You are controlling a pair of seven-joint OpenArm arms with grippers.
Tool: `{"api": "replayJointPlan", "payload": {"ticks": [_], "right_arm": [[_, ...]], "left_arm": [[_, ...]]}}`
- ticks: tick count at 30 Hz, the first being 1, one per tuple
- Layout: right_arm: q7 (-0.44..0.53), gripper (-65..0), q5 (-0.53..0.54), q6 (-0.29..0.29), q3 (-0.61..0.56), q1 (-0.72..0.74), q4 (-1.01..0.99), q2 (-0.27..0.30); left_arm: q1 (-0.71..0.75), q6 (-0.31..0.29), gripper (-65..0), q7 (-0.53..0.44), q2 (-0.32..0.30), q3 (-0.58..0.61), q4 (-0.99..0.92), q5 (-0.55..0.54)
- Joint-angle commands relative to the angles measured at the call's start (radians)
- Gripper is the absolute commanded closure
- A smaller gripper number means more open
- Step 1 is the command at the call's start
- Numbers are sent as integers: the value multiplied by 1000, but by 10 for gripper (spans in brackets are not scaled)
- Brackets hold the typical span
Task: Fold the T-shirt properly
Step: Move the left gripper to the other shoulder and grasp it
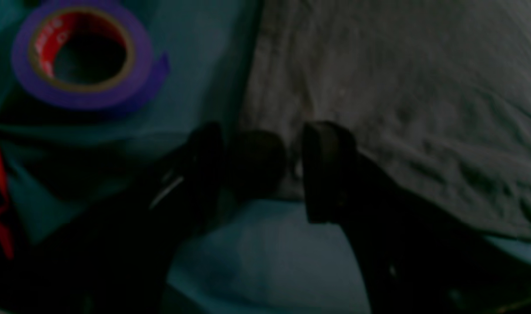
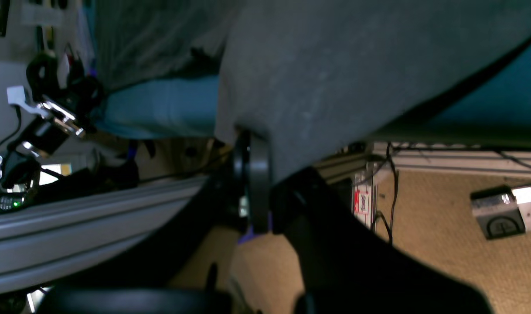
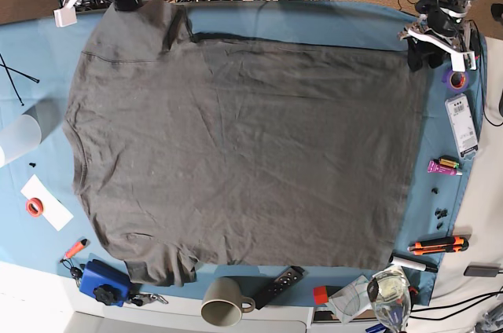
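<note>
Our right gripper (image 2: 253, 183) pinches the T-shirt (image 3: 244, 152) spread ahead; the left gripper (image 1: 261, 170) gapes astride its corner, so we should close there before lifting evenly

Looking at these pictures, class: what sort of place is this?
Probably a robotics lab or workshop bench: a blue-clothed table carrying a T-shirt, with a utility knife, purple tape roll and cables behind.
</note>
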Motion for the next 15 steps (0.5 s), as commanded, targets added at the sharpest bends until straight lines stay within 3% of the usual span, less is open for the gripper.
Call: {"api": "replayJointPlan", "payload": {"ticks": [1,4,11,15], "right_arm": [[13,0,23,2,11,-8,13,14],[13,0,23,2,11,-8,13,14],[13,0,23,2,11,-6,13,13],[13,0,23,2,11,-6,13,14]], "left_arm": [[-2,0,-301,24,-3,2,-14,-30],[-4,0,-298,47,-2,2,-18,-74],[-3,7,-109,113,-2,2,-18,-193],[-1,-10,-103,130,-2,2,-18,-201]]}}
